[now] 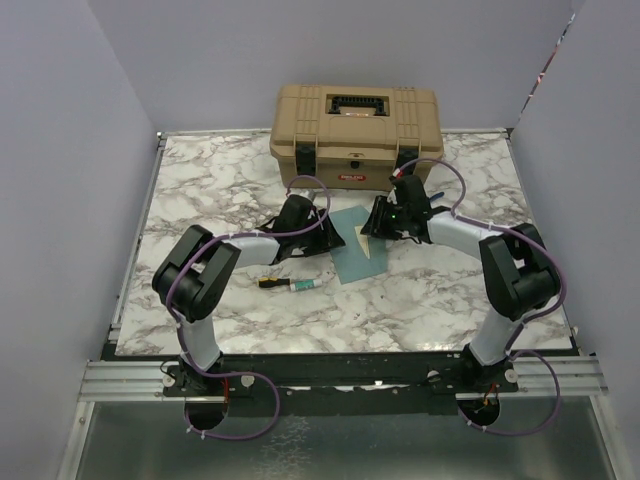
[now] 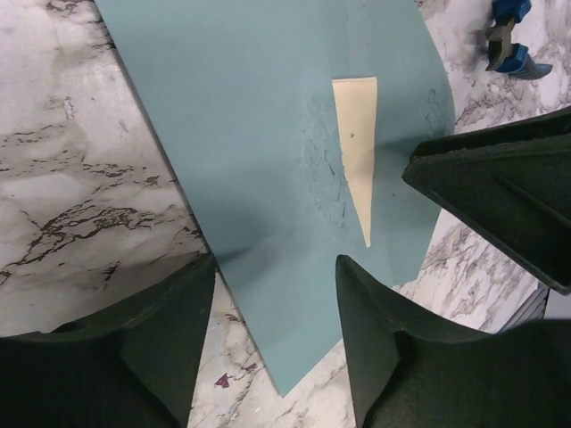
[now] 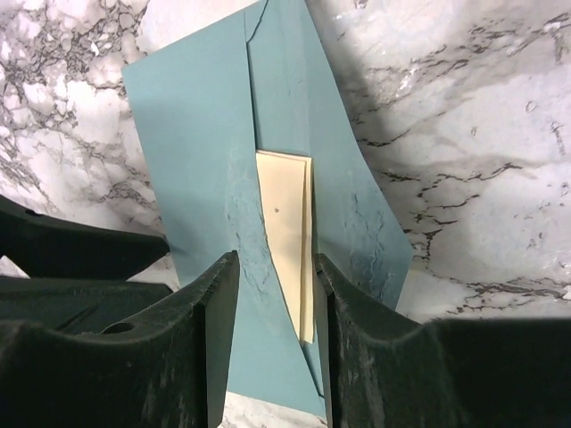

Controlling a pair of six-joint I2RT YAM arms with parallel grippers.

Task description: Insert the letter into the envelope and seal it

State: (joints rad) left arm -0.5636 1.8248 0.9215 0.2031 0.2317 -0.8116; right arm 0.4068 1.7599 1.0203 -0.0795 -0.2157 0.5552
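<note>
The teal envelope (image 1: 356,250) lies flat on the marble table between the two grippers. The cream letter (image 1: 369,240) sits in it, and only a narrow wedge shows between the teal flaps (image 3: 285,223), also in the left wrist view (image 2: 357,152). My left gripper (image 2: 277,299) is open, its fingers either side of one envelope corner (image 2: 285,357). My right gripper (image 3: 272,285) is open, low over the envelope (image 3: 196,134), with the letter's pointed end between its fingers. The right gripper's finger (image 2: 500,187) shows in the left wrist view.
A tan toolbox (image 1: 357,125) stands at the back of the table (image 1: 200,190), just behind the grippers. A small pen-like object (image 1: 290,284) lies in front of the left gripper. Grey walls enclose the table on three sides. A blue part (image 2: 508,45) shows beyond the envelope.
</note>
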